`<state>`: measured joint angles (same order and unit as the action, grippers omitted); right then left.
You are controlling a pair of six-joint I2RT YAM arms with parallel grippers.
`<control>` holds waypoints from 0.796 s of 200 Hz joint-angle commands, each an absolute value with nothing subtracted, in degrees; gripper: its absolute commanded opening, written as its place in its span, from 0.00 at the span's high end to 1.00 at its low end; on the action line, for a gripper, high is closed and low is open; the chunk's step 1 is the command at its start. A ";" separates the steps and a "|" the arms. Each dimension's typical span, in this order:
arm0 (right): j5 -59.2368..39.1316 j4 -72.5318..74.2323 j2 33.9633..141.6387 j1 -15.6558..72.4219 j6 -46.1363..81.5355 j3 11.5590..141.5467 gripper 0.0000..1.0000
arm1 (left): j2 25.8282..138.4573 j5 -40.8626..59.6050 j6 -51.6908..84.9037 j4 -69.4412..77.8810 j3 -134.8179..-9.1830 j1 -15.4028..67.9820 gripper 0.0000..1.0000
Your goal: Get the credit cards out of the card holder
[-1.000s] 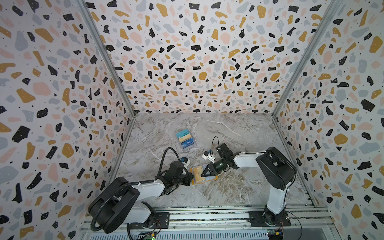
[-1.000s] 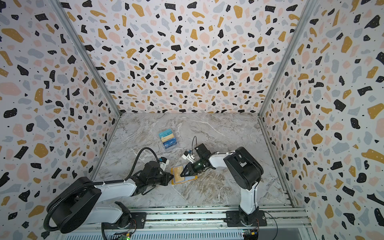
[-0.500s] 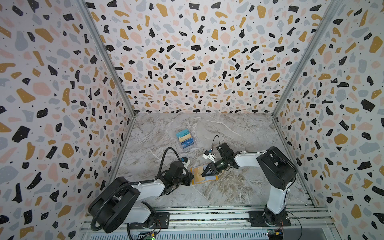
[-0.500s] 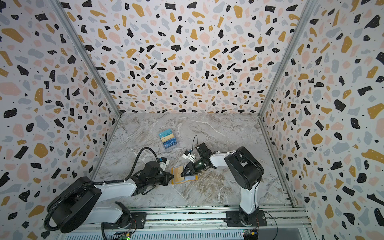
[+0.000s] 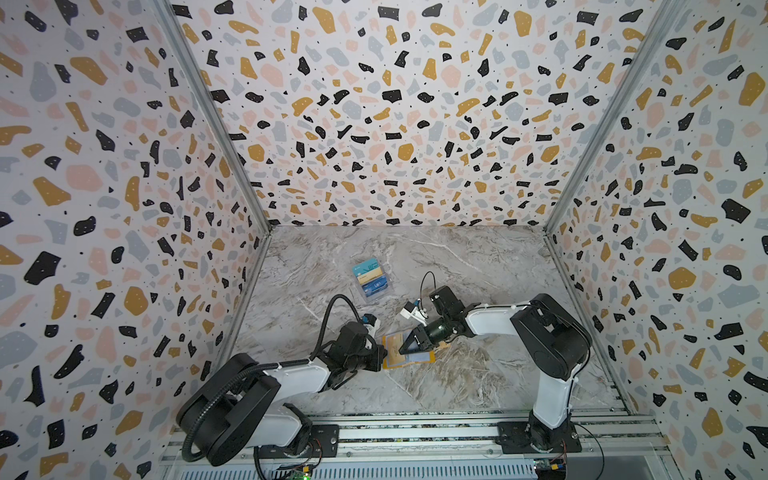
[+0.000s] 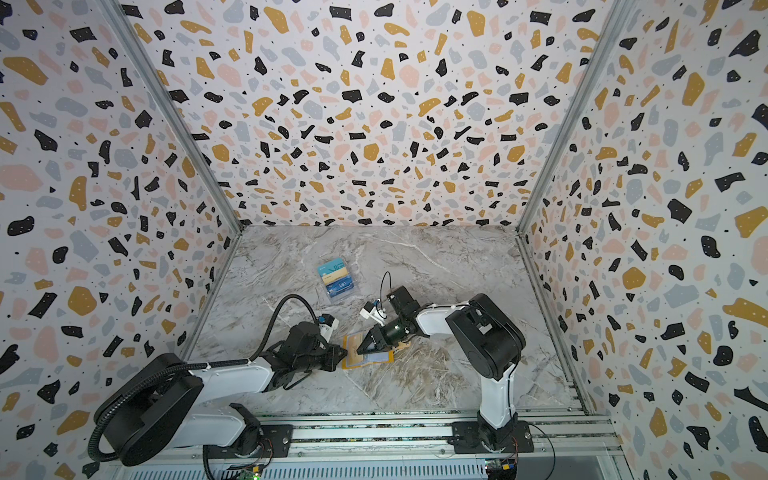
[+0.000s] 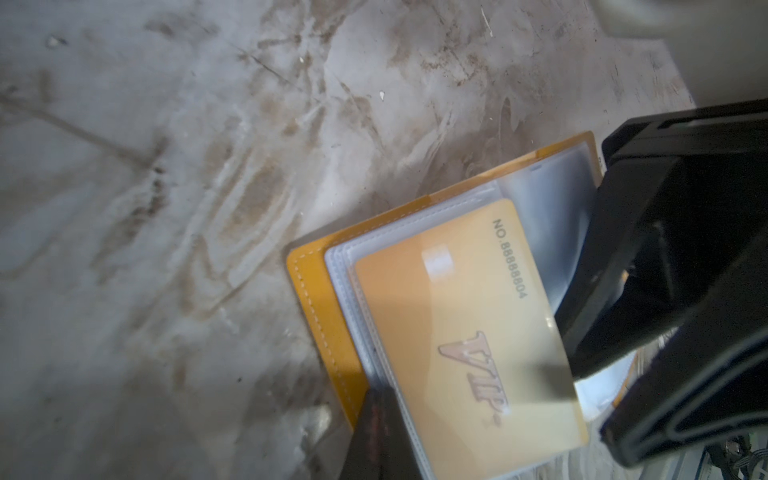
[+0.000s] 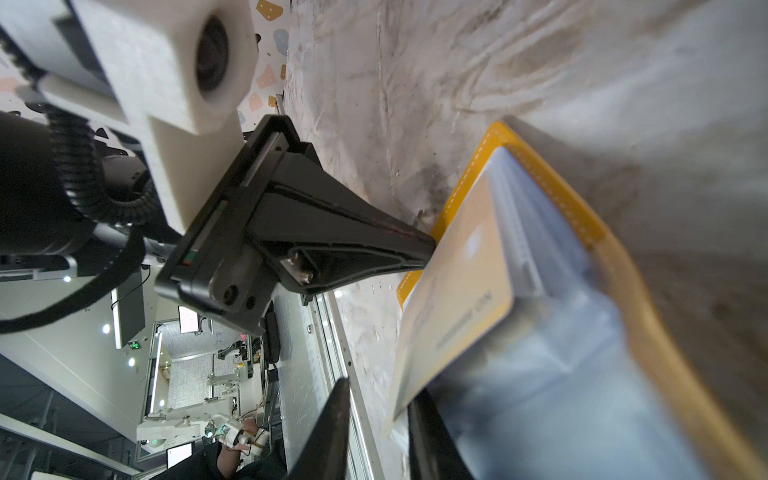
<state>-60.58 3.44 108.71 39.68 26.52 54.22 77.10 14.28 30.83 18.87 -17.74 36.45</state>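
Left fingers [image 8: 374,245], closed together, touch the holder [image 8: 573,208] edge; right fingers [image 8: 336,415], apart, straddle the gold card [image 8: 457,291] corner.

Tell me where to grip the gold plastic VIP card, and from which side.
Take the long, number-printed edge of the gold plastic VIP card, which seems tilted up off the mustard-yellow folding card holder's clear sleeves. Come from the right hand's side, opposite the left hand: a finger can probably slip beneath there.

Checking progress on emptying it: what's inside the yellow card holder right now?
A gold card lies atop the clear sleeves. Any cards beneath it or in the lower sleeves are covered, so I can't tell.
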 commanded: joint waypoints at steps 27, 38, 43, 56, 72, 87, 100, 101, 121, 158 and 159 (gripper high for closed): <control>-59.54 4.46 109.81 41.03 28.00 56.87 0.75 | 79.43 11.48 29.99 10.37 -16.17 36.61 1.00; -58.88 5.09 109.86 41.04 28.74 56.70 0.75 | 79.39 11.44 29.99 10.23 -16.24 36.56 1.00; -58.58 5.63 109.84 41.09 29.33 56.54 0.75 | 79.42 11.49 29.98 10.23 -16.26 36.56 1.00; -57.98 7.55 109.85 41.12 31.11 55.78 0.75 | 79.36 11.51 30.07 10.24 -16.26 36.56 1.00; -57.10 9.88 109.84 41.30 33.11 54.84 0.74 | 79.33 11.51 30.12 10.36 -16.26 36.56 1.00; -56.87 12.68 109.82 41.44 35.18 53.74 0.73 | 79.28 11.44 30.15 10.37 -16.26 36.56 1.00; -56.99 15.26 109.80 41.42 36.86 52.59 0.73 | 79.32 11.51 30.15 10.37 -16.26 36.56 1.00; -56.97 15.41 109.74 41.41 36.97 52.53 0.73 | 79.34 11.51 30.15 10.37 -16.26 36.56 1.00; -57.13 18.12 109.60 41.50 38.74 51.36 0.73 | 79.34 11.48 30.21 10.37 -16.13 36.56 1.00; -58.05 20.12 108.50 41.40 38.61 49.73 0.73 | 78.85 11.15 30.71 10.81 -15.39 36.56 1.00; -58.03 20.13 108.43 41.40 38.60 49.69 0.73 | 78.80 11.16 30.78 10.81 -15.34 36.56 1.00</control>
